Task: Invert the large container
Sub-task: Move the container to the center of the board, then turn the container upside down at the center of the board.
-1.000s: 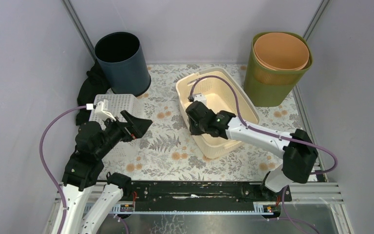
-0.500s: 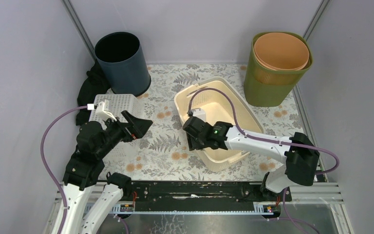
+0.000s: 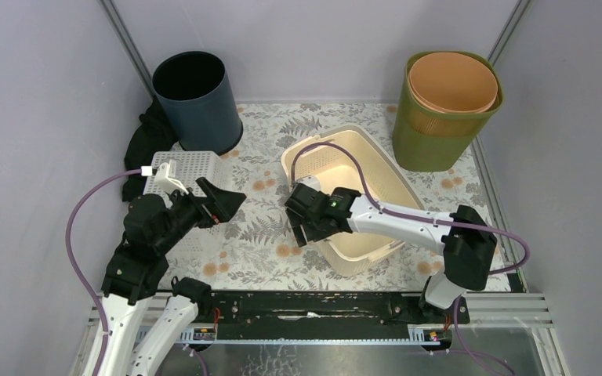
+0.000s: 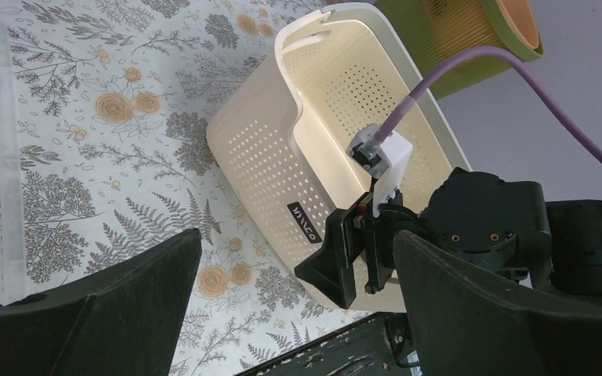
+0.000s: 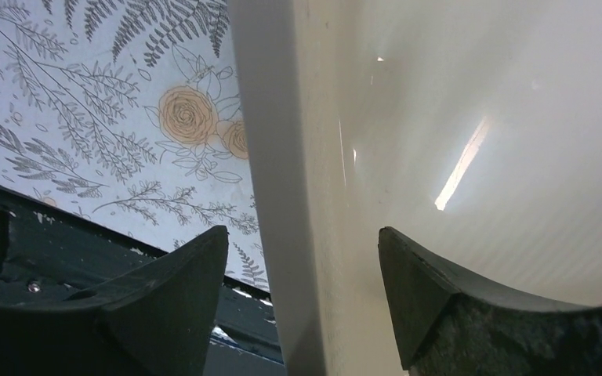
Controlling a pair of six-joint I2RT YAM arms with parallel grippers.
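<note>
Basket [image 3: 333,164] looks like light, bendy perforated plastic, probably stiffest at the rim. Right hand [image 5: 302,235] straddles that rim; left hand [image 3: 227,202] gapes wide, empty.

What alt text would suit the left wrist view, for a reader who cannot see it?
The right gripper straddles the rim of the cream basket on a floral tablecloth. The open left gripper frames the bottom corners.
</note>
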